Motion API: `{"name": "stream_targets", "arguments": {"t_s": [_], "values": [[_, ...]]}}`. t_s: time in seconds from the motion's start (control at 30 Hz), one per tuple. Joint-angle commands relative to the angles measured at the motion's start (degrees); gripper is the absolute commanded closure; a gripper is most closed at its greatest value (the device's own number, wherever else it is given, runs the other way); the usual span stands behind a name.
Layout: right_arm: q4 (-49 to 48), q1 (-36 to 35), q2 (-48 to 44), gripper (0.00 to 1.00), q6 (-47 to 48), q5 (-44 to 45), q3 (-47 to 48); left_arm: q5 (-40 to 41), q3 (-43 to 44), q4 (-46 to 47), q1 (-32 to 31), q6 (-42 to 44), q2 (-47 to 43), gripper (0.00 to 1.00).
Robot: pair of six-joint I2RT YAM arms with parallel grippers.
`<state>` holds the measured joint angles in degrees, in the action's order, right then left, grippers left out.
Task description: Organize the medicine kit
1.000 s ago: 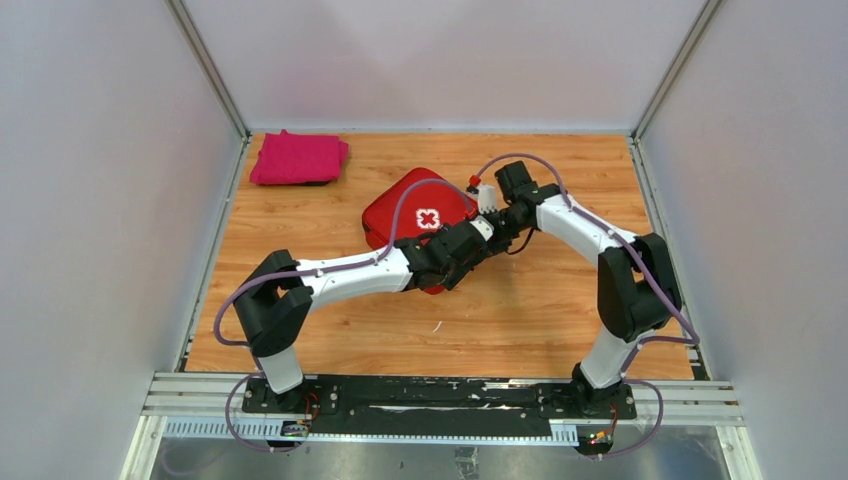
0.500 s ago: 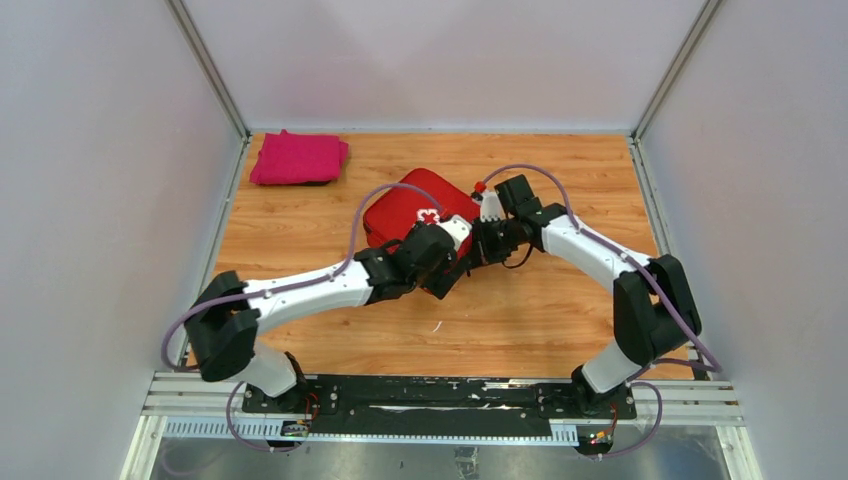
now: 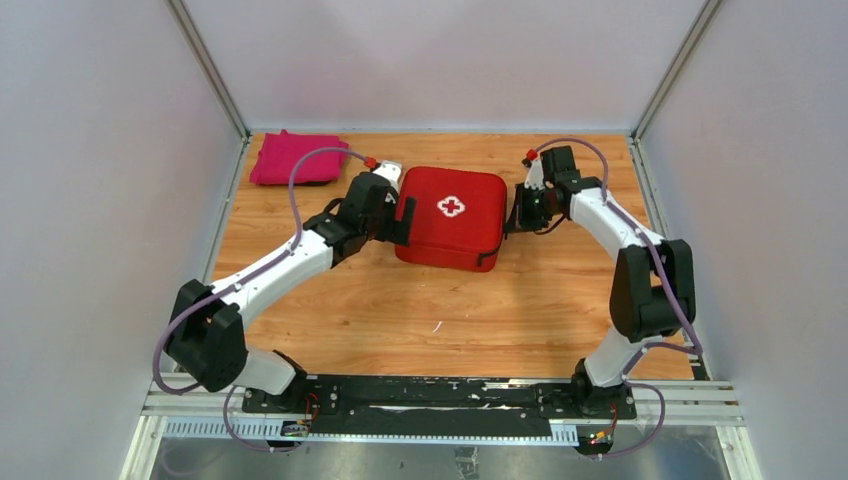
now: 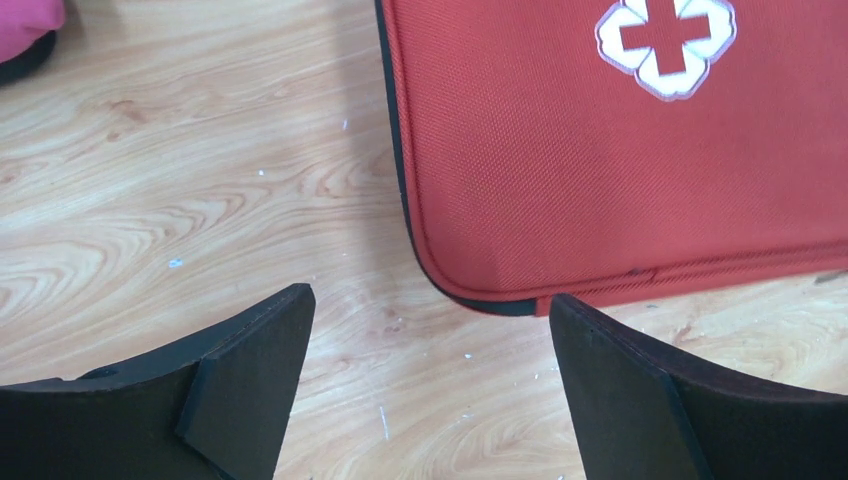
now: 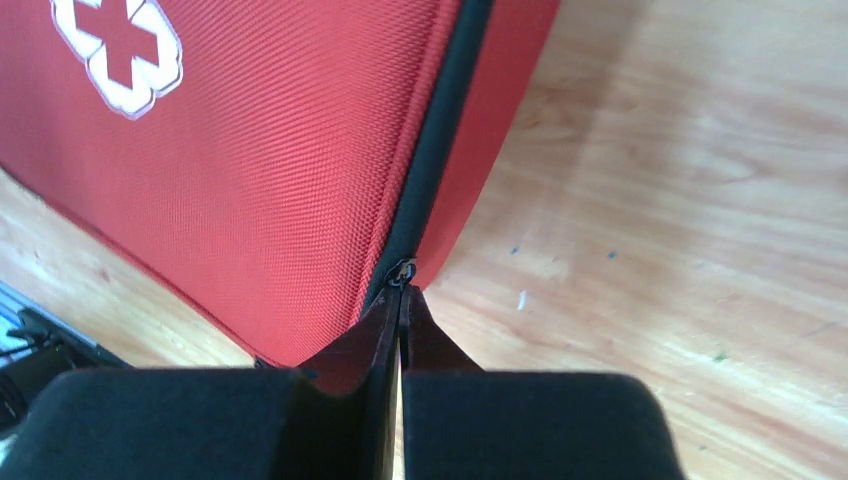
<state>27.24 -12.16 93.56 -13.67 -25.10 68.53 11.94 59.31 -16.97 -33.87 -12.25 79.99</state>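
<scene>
Lying flat and closed toward the far middle of the wooden table [image 3: 430,310], the medicine kit [image 3: 450,230] shows its white cross [image 3: 451,206] face up. The left gripper [image 3: 404,218] stands at the kit's left edge with its jaws spread wide and nothing between them. In the left wrist view its two black fingers [image 4: 250,360] frame the kit's rounded near corner without touching it, with bare wood between. The right gripper [image 3: 517,210] sits at the kit's right edge, fingertips pressed together against the black zipper seam [image 5: 430,160]. The small metal zipper pull [image 5: 403,271] lies right at their tips; whether it is pinched I cannot tell. A folded pink cloth [image 3: 298,158] rests in the far-left corner, well apart from the kit. Open wood runs across the near half of the table, and a narrower strip lies behind the kit.
</scene>
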Motion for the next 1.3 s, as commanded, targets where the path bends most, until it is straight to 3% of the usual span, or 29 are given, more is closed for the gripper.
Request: {"name": "stream_targets", "arguments": {"t_s": [0.0, 0.2, 0.5, 0.83, 1.03, 1.13, 1.27], "values": [[2.8, 1.9, 5.4, 1.0, 1.3, -0.3, 9.4, -0.1, 2.3, -1.3, 0.8, 0.8, 2.2, 0.06], [5.2, 1.7, 13.4, 1.0, 3.8, -4.6, 18.2, -8.7, 1.3, 2.4, 3.5, -3.0, 6.1, 0.06], [5.5, -0.3, 16.2, 1.0, 8.2, -7.1, 17.8, -15.2, -3.6, 9.0, 5.2, -7.7, 7.8, 0.09], [5.9, -2.2, 16.5, 1.0, 9.6, -6.5, 17.0, -7.9, -3.7, 11.8, 9.5, -10.8, 6.3, 0.09], [6.4, -2.2, 15.9, 1.0, 10.0, -6.4, 16.8, -10.5, 1.1, 10.4, 13.8, -10.9, 11.2, 0.09], [6.6, -2.2, 16.1, 1.0, 10.1, -6.6, 17.0, -12.6, 3.8, 10.1, 14.1, -9.9, 14.8, 0.13], [7.3, -2.6, 16.3, 1.0, 11.0, -6.9, 17.1, -18.2, 4.4, 11.1, 14.1, -10.8, 17.4, 0.29]]}}
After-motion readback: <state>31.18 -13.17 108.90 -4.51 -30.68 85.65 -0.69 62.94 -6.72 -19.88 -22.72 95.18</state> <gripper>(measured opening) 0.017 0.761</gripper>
